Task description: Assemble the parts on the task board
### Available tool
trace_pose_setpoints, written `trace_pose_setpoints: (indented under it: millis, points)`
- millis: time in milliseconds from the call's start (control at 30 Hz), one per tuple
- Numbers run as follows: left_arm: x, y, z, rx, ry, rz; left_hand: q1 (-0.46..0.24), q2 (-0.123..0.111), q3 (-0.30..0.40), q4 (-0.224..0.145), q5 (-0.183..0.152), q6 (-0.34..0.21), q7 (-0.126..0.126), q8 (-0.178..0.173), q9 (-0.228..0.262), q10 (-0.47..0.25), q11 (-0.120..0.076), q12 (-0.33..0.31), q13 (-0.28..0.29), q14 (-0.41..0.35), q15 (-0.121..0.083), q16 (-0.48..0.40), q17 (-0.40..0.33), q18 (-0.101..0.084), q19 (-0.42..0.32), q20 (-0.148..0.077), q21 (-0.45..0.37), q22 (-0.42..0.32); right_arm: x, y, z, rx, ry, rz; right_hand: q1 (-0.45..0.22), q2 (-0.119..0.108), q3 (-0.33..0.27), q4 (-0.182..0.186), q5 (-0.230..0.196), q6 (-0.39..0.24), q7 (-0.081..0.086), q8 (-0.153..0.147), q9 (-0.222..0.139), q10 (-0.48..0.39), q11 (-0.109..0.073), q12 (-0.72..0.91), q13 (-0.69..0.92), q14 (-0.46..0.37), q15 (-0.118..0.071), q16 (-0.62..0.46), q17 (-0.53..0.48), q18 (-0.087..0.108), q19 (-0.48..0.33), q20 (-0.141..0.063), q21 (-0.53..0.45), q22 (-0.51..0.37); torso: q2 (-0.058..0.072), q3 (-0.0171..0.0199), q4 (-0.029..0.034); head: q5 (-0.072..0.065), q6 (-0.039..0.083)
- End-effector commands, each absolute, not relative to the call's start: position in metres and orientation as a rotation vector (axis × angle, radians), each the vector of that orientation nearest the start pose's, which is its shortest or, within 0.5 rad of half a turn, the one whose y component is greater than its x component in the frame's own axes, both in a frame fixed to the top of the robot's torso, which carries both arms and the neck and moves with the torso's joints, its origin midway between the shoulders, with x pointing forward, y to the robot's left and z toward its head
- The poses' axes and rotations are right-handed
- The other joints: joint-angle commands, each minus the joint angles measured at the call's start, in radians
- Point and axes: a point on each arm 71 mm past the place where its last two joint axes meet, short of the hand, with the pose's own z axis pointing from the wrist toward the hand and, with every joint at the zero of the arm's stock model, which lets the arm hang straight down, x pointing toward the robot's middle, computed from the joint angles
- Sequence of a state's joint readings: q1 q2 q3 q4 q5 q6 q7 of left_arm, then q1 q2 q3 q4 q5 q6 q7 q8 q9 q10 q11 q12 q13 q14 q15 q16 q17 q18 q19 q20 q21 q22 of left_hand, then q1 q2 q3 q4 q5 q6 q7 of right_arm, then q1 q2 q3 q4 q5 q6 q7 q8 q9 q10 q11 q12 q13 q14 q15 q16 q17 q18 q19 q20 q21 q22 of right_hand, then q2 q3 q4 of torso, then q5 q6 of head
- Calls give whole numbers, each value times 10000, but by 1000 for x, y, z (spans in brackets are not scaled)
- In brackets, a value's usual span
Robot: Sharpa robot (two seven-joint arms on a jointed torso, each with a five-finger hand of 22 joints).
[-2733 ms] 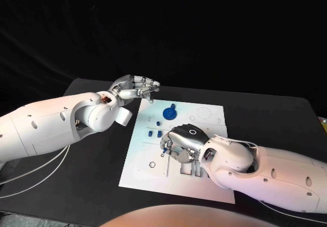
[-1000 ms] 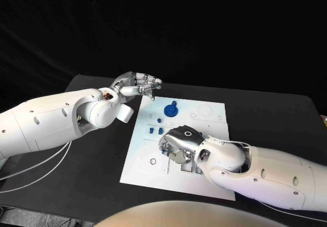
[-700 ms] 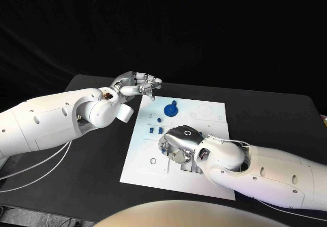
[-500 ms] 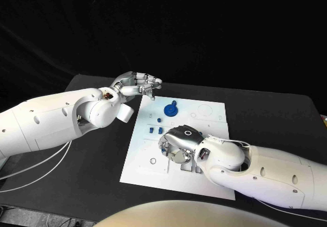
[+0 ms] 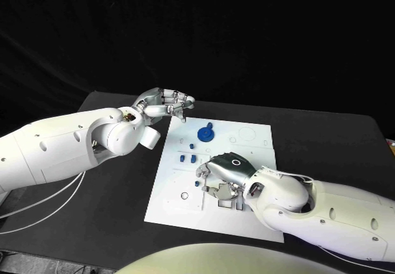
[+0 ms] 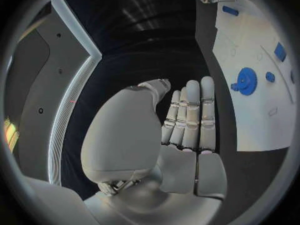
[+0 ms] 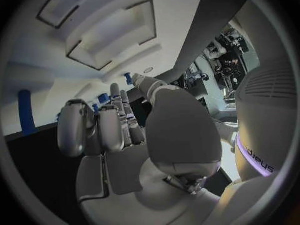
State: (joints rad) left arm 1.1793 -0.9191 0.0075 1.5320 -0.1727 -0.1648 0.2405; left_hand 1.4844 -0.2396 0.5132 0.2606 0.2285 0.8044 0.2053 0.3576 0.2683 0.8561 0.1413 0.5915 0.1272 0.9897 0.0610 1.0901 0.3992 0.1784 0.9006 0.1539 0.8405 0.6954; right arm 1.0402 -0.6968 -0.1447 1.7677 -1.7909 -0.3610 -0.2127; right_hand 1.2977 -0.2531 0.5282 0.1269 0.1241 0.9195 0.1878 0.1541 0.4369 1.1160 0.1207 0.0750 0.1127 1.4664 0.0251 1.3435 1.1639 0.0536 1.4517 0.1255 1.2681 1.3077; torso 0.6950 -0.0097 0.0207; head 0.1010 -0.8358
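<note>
The white task board (image 5: 247, 149) lies in the middle of the black table. On its far part sits a blue gear (image 5: 205, 134) (image 6: 245, 81), with small blue parts (image 5: 191, 146) (image 5: 180, 157) near it. My right hand (image 5: 224, 174) hovers low over the board's middle, fingers bent down, and I see nothing held in it (image 7: 115, 130). A blue peg (image 5: 197, 182) (image 7: 25, 112) stands just beside its fingers, apart from them. My left hand (image 5: 166, 105) (image 6: 187, 120) hangs over the board's far left corner, fingers curled in and holding nothing.
Recessed slots (image 5: 224, 201) show on the near half of the board, partly under my right hand. Black table (image 5: 115, 188) runs left of the board, and more (image 5: 329, 148) to its right. My right forearm (image 5: 329, 211) covers part of the board's right edge.
My right hand has shifted a little to the right and toward me, leaving the blue peg uncovered beside its fingers. The left hand has stayed where it was.
</note>
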Motion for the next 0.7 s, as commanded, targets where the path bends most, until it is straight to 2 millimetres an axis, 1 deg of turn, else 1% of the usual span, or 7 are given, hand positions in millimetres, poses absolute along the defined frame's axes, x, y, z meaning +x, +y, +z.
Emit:
trace_pose_setpoints:
  millis: [33,267,367,433,467,567,700]
  points:
    - [484,233,-176,-9839,16236,-15201,-29,-29,-39,-35,-1,-58,27,-40,-15,-34,5,-61,-9,11,68,-38,-12,42,33,69,-46,-9,362,-73,-238,-4875,16115,8713,2,-55,-90,19,50,55,-37,-43,-17,22,-58,82,17,107,40,53,24,83,-2,29,2,1619,-7,-3,-10,-34,33]
    - [484,235,-176,-9856,16247,-15168,-29,-29,-39,-35,-1,-58,27,-40,-15,-34,5,-61,-9,11,68,-38,-12,42,33,69,-46,-9,375,-112,-215,-4240,16286,8015,12,-20,-169,41,94,156,-92,-18,-27,45,-97,156,26,152,10,119,110,75,31,15,52,1634,-14,-14,-15,-144,107]
    - [484,235,-177,-9863,16253,-15153,-29,-29,-39,-35,-1,-58,27,-40,-15,-34,5,-61,-9,11,68,-38,-12,42,33,69,-46,-9,383,-130,-209,-4103,16516,7505,-17,-73,-324,71,123,128,-145,-61,-65,-79,-117,153,2,142,-7,81,27,106,-22,-2,-109,1580,-18,-12,-27,-189,137]
    - [484,235,-177,-9864,16258,-15151,-29,-29,-39,-35,-1,-58,27,-40,-15,-34,5,-61,-9,11,68,-38,-12,42,33,69,-46,-9,389,-141,-206,-4066,16668,7167,-48,-97,-508,116,209,93,-175,-102,-100,-217,-125,144,-25,104,-14,22,-75,135,-83,-11,-273,1525,-16,-11,-11,-225,156]
    - [484,235,-177,-9864,16258,-15150,-29,-29,-39,-35,-1,-58,27,-40,-15,-34,5,-61,-9,11,68,-38,-12,42,33,69,-46,-9,390,-143,-206,-4060,16694,7101,-43,-92,-740,158,342,55,-182,-144,-135,-370,-122,137,-59,49,-12,-49,-192,167,-155,-11,-463,1461,-18,-12,-13,-239,164]
    - [483,235,-177,-9866,16260,-15146,-29,-29,-39,-35,-1,-58,27,-40,-15,-34,5,-61,-9,11,68,-38,-12,42,33,69,-46,-9,396,-155,-206,-4066,16897,6729,58,-42,-1131,202,413,40,-196,-185,-184,-497,-122,193,-94,15,-14,-80,-256,183,-189,-12,-576,1423,-21,-11,-19,-258,182]
    - [483,235,-177,-9867,16267,-15145,-29,-29,-39,-35,-1,-58,27,-40,-15,-34,5,-61,-9,11,68,-38,-12,42,33,69,-46,-9,402,-164,-207,-4184,17150,6352,305,164,-1896,352,476,35,-212,-242,-270,-731,-124,298,-165,-36,-8,-128,-369,207,-230,-11,-749,1368,-12,-4,-6,-272,197]
